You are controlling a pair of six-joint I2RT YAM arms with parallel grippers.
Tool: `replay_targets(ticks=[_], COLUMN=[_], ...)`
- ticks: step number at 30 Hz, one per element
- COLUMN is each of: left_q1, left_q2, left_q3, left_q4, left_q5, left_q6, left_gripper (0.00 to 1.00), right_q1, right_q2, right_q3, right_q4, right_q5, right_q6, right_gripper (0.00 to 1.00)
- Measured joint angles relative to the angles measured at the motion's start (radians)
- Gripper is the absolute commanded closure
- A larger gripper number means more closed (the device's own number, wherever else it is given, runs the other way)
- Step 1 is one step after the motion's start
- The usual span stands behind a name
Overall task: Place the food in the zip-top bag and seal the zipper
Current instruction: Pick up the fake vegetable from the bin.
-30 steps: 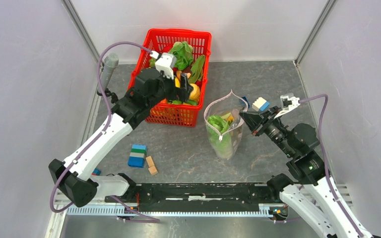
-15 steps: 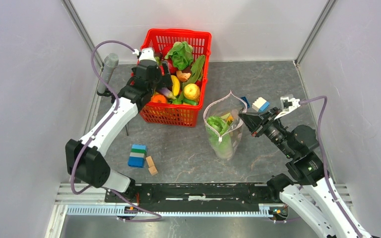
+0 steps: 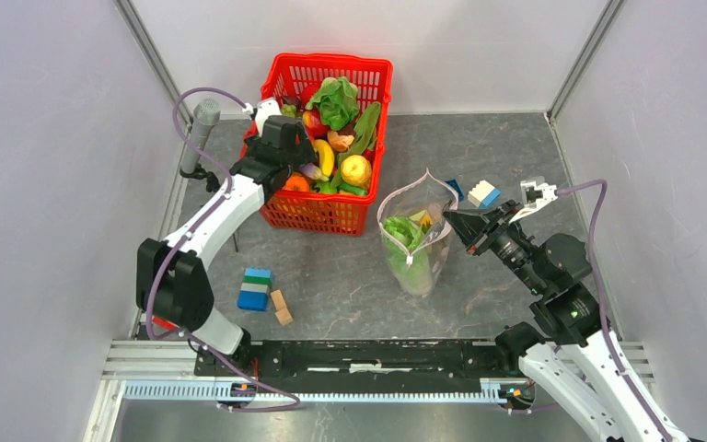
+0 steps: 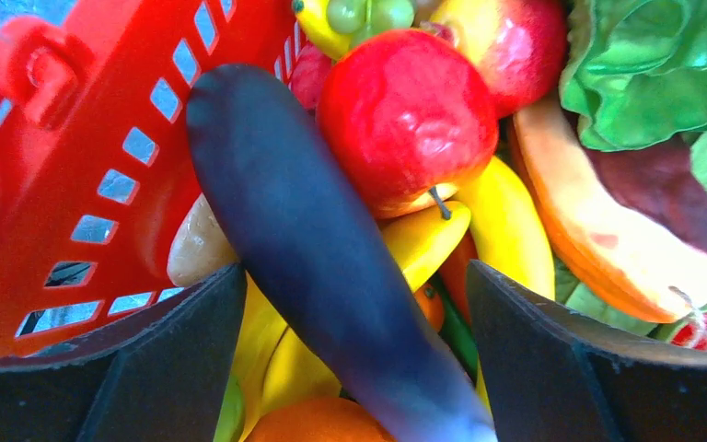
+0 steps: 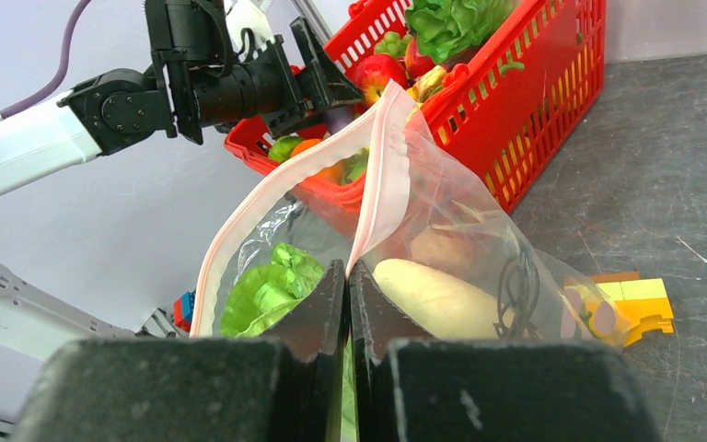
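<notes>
While right claw (image 5: 348,272) pinches bag (image 5: 442,212), left claw (image 4: 352,276) straddles eggplant (image 4: 285,212), perhaps touching.

Pale panels around a grey, stone-patterned table

Plain pale panels closed in the table (image 3: 350,285) on three sides: a back wall (image 3: 377,37), a left wall (image 3: 46,184) and a right wall (image 3: 681,138). The walls met at the far corners behind a left metal post (image 3: 152,60) and a right metal post (image 3: 585,60). The tabletop was dark grey with lighter veins, like stone. Along its near edge ran a black bar (image 3: 423,354), and just in front of it a slotted aluminium rail (image 3: 331,391). Light fell soft and even, leaving only faint shadows.
</notes>
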Motion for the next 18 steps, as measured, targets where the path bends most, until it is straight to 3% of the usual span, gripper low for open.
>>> replay_targets(ticks=[7, 12, 18], left_q1=[0.000, 0.000, 0.000], left_q2=[0.017, -0.010, -0.161], left_q3=[-0.025, -0.041, -0.053], left_q4=[0.030, 0.059, 0.061], left_q5=[0.003, 0.032, 0.110], left_q6=[-0.033, -0.037, -0.029], left_gripper=[0.60, 0.65, 0.65], right_q1=[0.000, 0.000, 0.000], right_q2=[0.000, 0.000, 0.000], right_q3=[-0.010, -0.011, -0.027], right_q4=[0.008, 0.009, 0.023], right_q5=[0.001, 0.003, 0.004], right_q6=[0.001, 0.001, 0.008], right_gripper=[0.93, 0.93, 0.93])
